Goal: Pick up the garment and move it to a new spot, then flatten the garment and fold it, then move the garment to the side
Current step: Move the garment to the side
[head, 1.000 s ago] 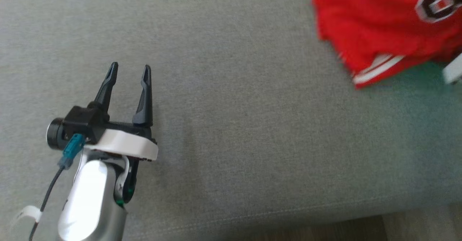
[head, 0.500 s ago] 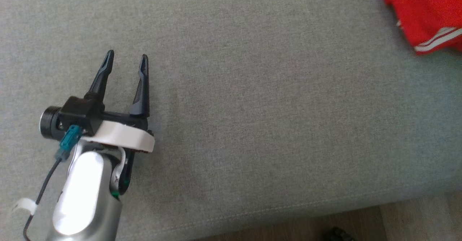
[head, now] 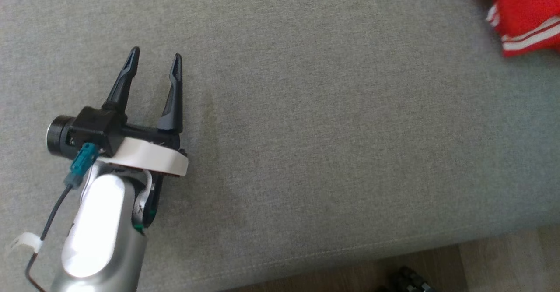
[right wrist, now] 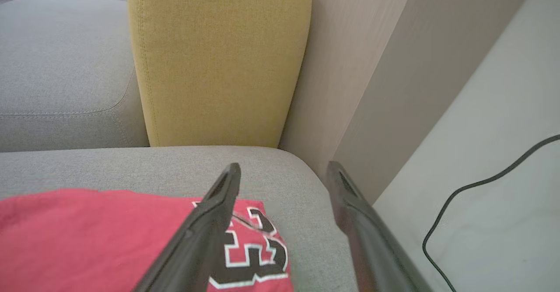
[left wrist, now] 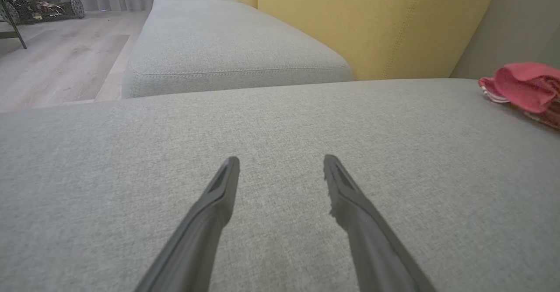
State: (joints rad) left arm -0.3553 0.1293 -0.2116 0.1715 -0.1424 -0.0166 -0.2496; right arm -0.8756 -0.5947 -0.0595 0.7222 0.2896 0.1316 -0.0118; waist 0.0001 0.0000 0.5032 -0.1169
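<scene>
The left claw [head: 155, 53] is held spread and empty over the grey sofa seat [head: 328, 130]. The red jersey [head: 527, 7] is seen at the seat's far right, and the right claw [right wrist: 284, 167] is held spread and empty above it.

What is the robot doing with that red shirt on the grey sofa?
The robot has a clothes-folding job, but neither gripper holds anything right now. The left gripper hovers open over a bare stretch of the grey fabric sofa cushion. The red fabric jersey with white stripes lies bunched far off to the robot's right, near the cushion's end. The right gripper hangs open over that jersey's edge, by its black-and-white number, not grabbing it.
</scene>
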